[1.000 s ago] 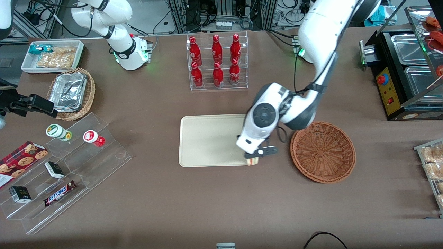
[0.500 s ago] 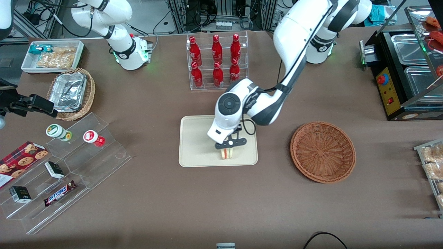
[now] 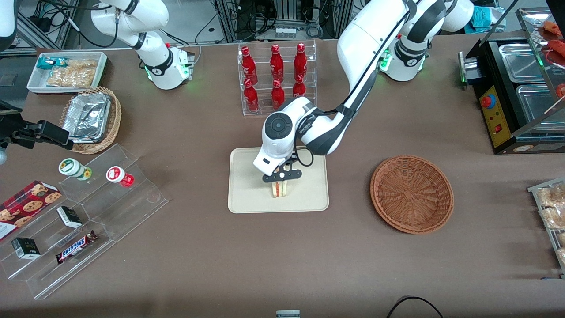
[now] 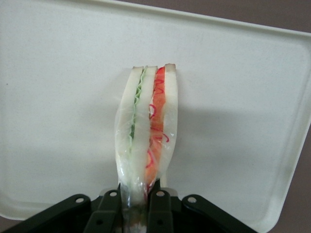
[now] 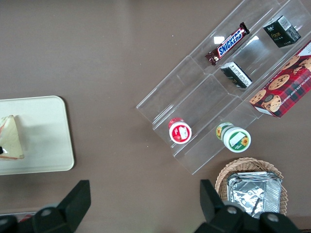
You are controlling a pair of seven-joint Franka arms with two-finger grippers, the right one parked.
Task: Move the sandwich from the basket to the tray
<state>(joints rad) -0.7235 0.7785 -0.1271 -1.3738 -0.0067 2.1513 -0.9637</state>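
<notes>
The sandwich [image 3: 279, 189] is held over the tray [image 3: 247, 194], near its middle. It looks very low, maybe touching, but this cannot be told for sure. It should be set down gently and let go only when it rests on the tray, so it is not dropped or squashed. The gripper [image 4: 137, 196] is closed tight on the sandwich's thin end. The basket [image 3: 411, 193] sits empty toward the working arm's end.

The left arm reached down from its base, wrist bent, its gripper [image 3: 280, 182] pointing downward with both fingers [image 4: 110, 211] pinched tight on the sandwich [image 4: 147, 127].
</notes>
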